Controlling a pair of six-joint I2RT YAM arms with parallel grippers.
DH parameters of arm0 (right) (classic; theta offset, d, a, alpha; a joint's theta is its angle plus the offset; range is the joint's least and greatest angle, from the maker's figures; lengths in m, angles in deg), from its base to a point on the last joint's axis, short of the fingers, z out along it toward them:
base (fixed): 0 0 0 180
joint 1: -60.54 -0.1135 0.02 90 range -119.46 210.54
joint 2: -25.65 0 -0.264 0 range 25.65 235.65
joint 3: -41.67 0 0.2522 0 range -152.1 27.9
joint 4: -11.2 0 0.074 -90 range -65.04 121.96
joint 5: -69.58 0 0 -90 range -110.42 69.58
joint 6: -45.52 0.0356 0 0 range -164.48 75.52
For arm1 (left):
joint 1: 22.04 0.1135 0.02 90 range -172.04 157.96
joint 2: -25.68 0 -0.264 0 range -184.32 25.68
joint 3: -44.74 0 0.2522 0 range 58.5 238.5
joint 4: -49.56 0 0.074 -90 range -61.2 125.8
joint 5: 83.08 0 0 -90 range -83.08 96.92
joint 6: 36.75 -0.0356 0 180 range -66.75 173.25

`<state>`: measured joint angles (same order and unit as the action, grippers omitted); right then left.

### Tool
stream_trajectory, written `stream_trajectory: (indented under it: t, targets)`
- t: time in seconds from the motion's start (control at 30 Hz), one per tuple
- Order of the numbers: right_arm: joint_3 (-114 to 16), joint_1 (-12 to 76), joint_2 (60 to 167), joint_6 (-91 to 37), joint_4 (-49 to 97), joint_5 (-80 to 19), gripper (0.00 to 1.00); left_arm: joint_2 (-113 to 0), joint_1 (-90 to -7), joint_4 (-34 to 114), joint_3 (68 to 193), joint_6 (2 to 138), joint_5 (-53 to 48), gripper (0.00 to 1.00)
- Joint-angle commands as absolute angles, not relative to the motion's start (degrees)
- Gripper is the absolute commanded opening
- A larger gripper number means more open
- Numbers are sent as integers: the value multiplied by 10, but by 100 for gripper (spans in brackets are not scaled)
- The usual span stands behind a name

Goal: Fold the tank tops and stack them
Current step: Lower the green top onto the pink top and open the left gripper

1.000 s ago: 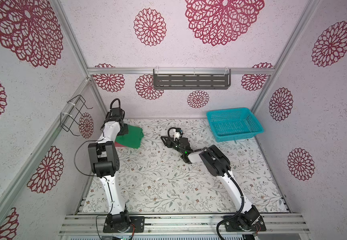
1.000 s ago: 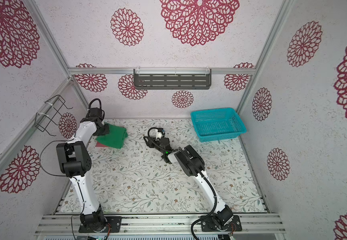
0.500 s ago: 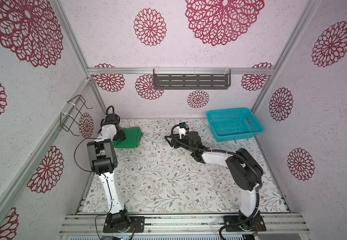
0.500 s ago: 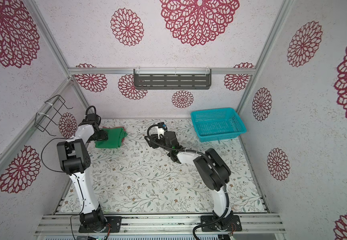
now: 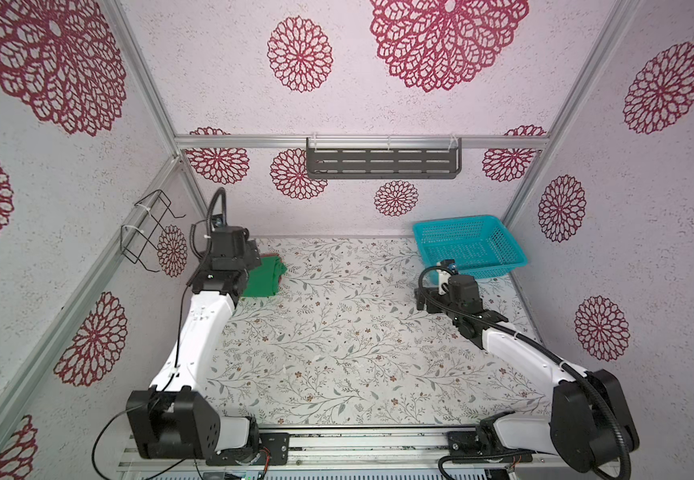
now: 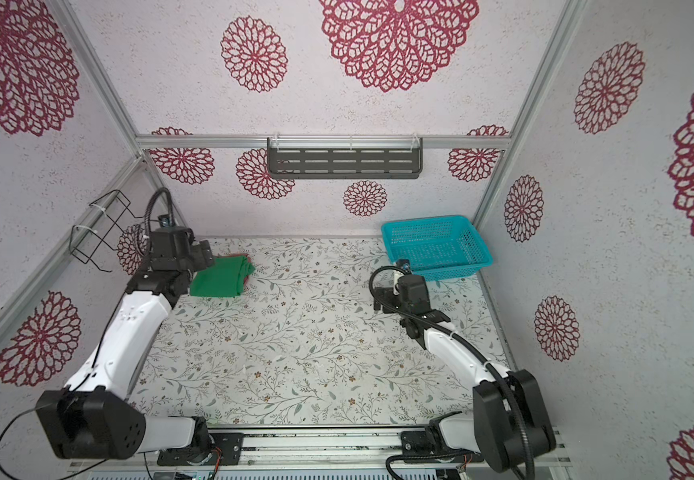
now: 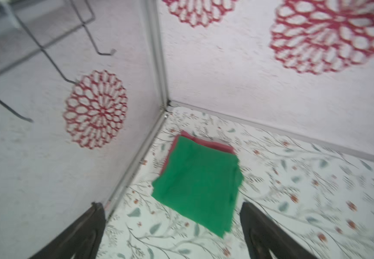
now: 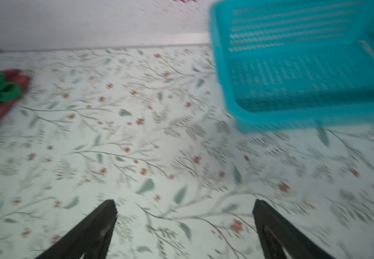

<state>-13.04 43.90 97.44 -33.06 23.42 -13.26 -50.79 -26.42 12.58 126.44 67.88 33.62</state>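
Both left gripper (image 7: 171,204) and right gripper (image 8: 184,201) gape empty; ahead of left, green tank top (image 7: 199,183) covers pink tank top (image 7: 206,142).

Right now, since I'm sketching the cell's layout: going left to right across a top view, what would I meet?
Wire rack on the wall → green tank top → turquoise basket.
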Motion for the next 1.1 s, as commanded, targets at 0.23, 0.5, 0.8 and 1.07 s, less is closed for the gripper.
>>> stream_trajectory:
  t: [0.23, 0.5, 0.8, 1.07]
  targets:
    - [46, 537, 938, -379, 62, -27, 99, -502, -288, 354, 1003, 710, 366, 97]
    - [101, 542, 968, -388, -114, -22, 99, -554, -300, 377, 1041, 647, 370, 97]
    - [103, 565, 1019, -402, -236, -30, 99, -567, -292, 481, 981, 607, 371, 97]
    - [112, 583, 1035, -397, -288, -38, 99, -567, -264, 560, 925, 633, 357, 97]
